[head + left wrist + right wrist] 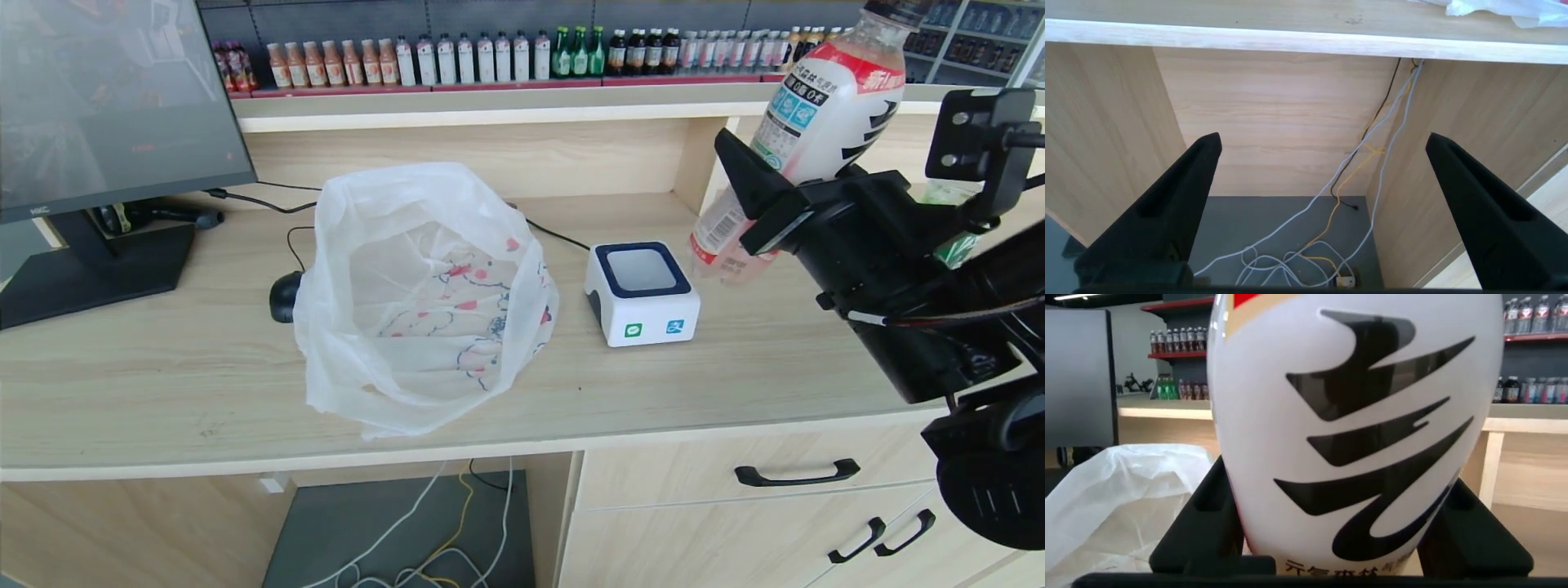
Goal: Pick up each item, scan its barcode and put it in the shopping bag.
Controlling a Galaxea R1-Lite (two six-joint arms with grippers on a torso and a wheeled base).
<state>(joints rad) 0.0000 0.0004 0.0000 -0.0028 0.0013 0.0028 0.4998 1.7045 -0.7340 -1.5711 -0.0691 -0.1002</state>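
wood checkout counter (735,384), drinks shelf (522,57) along the back. white shopping bag (424,294) standing open mid-counter. scanner (642,292) just beside bag on its right, window facing up. right gripper (804,196) clamped around middle of white bottle (824,114). bottle tilted, cap end high, barcode end low and near scanner's right side, off to the side of the window. fingers (1196,527) pressed against both sides of bottle in right wrist view. left gripper (1323,204) spread wide, nothing in it, sitting below counter edge, facing under-desk cables (1315,253). monitor (114,98) at far left of counter, mouse (284,296) at bag's left side, partly behind it.
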